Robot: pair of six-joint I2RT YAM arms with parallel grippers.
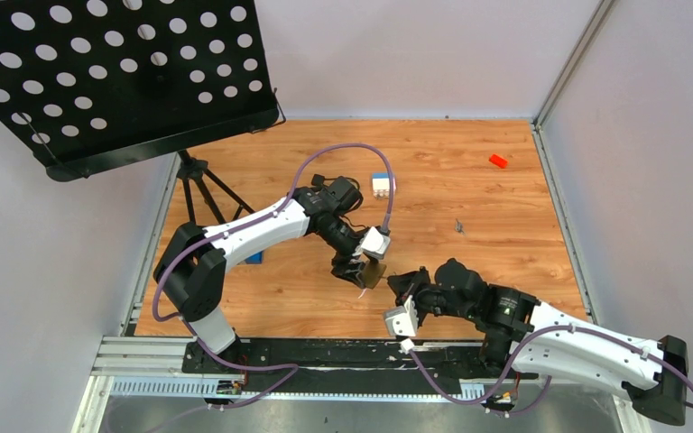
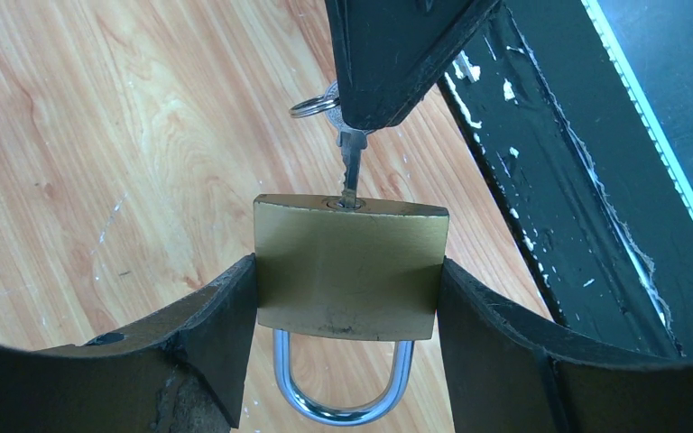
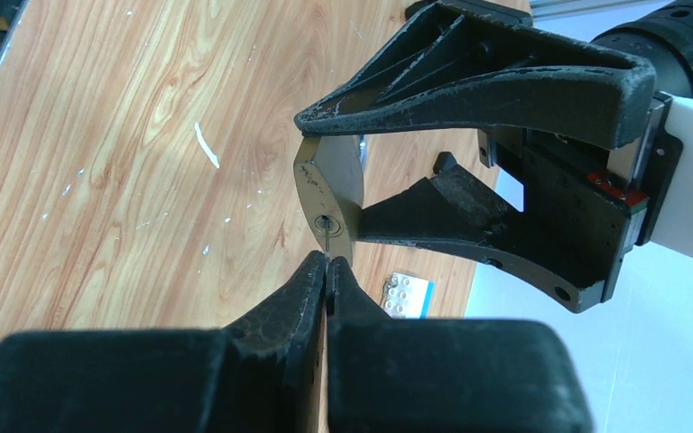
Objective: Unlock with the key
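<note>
At the padlock (image 2: 347,271) (brass), the key (image 2: 351,167) tip seemingly enters.

One brass padlock (image 2: 347,271), two keys (image 2: 351,170), one red block (image 1: 498,161), one white-and-blue block (image 1: 381,185) and one perforated black stand (image 1: 126,72).

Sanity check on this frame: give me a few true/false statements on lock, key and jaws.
1. The left jaws clamp the brass padlock by its two sides. True.
2. The key at the padlock lies loose, gripped by nothing. False: the right jaws are shut on it.
3. The key's tip sits at the keyhole in the padlock's end face. True.
4. The red block touches the padlock. False: it lies well apart, near the far right corner of the table.
5. A split ring hangs at the key's head. True.
</note>
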